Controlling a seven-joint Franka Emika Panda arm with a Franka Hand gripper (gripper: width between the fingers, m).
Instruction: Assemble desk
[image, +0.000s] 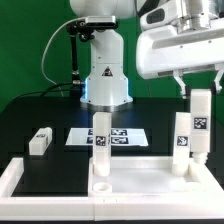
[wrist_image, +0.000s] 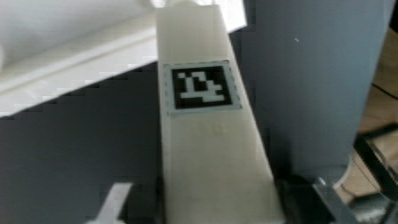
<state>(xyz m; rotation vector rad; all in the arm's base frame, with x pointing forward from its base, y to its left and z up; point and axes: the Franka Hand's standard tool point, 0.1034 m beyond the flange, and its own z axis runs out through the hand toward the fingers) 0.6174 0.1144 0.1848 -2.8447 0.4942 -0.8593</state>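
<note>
Desk top panel (image: 150, 186) lies flat and white, below the jaws. It has a round hole (image: 103, 185) off toward the exterior view's left of them. We see the gripper (image: 200, 93) reaching in from above, jaws closed on the upper part of the held leg (image: 200, 125). That leg hangs upright w/ its tag facing the ext. camera. Its lower end is near the panel, but we can't tell if it touches.

In the wrist view the held leg (wrist_image: 199, 140) runs straight out from the gripper (wrist_image: 222, 205), tag side showing. One of the fingertips (wrist_image: 326, 197) sits at each side of it.

Second leg (image: 182, 140) stands upright just beside the held one, lower than the jaws and on the exterior view's left of them. We can't tell whether the two touch. Third leg (image: 100, 140) stands upright further that way, well apart from the jaws, just behind the hole. Fourth leg (image: 40, 141) lies on its side on the black mat (image: 40, 115), farthest from the jaws.

Marker board (image: 125, 137) lies flat on the mat behind the third leg, btw it and the robot base (image: 105, 75). White rail (image: 12, 178) edges the mat, low and far to the exterior view's left of the jaws.
</note>
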